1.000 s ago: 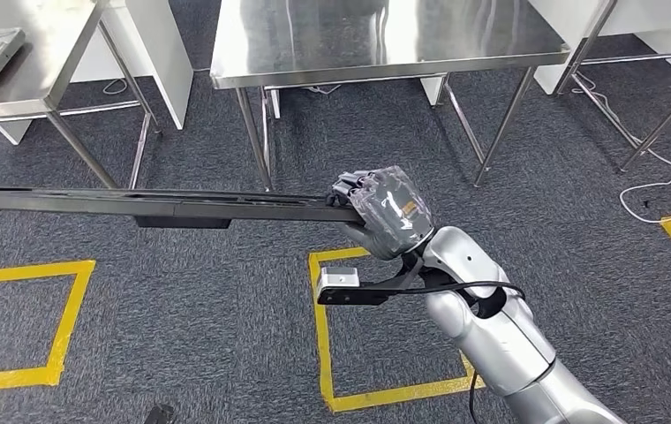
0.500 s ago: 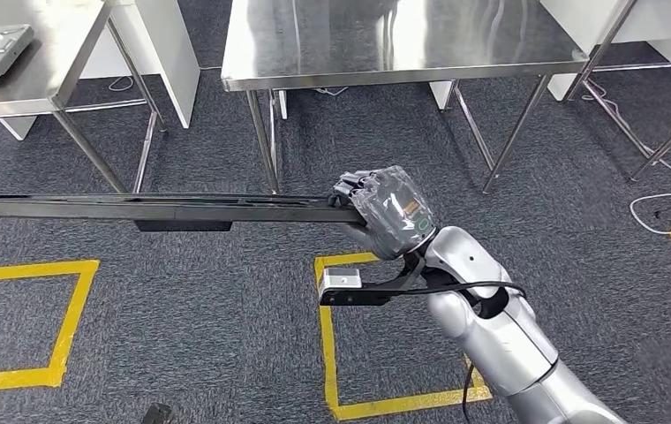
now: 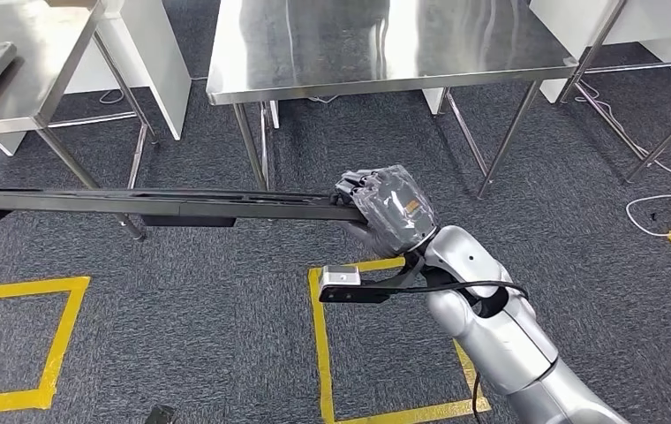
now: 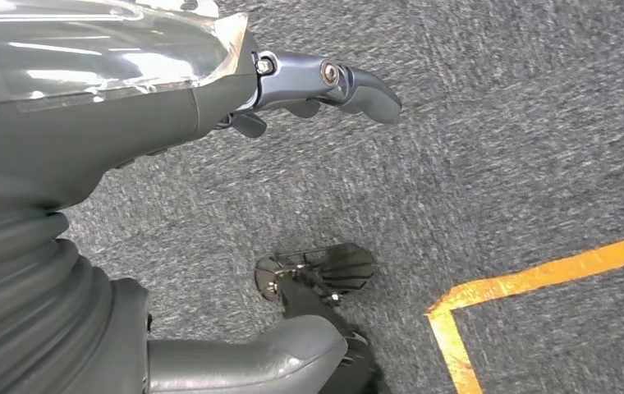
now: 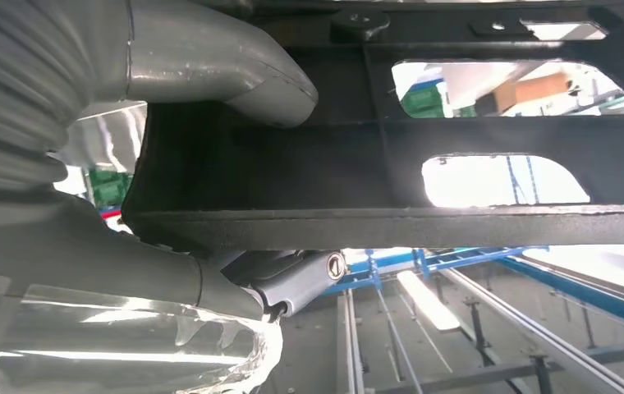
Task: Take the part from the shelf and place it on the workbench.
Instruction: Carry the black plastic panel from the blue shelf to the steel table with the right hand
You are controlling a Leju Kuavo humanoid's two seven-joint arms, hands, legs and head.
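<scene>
The right robot hand (image 3: 385,212) grips one end of the long black part (image 3: 155,205), carried level above the floor short of the worktop (image 3: 385,75); stiff and likely heavy, held so far off-centre it may sag.

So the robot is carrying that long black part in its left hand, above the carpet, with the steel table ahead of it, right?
Not quite: it is the right hand that grips the long black part, as the head view shows. The left hand hangs over the carpet holding nothing, seen in the left wrist view. The rest stands: the part is above the carpet, with the steel table ahead.
</scene>
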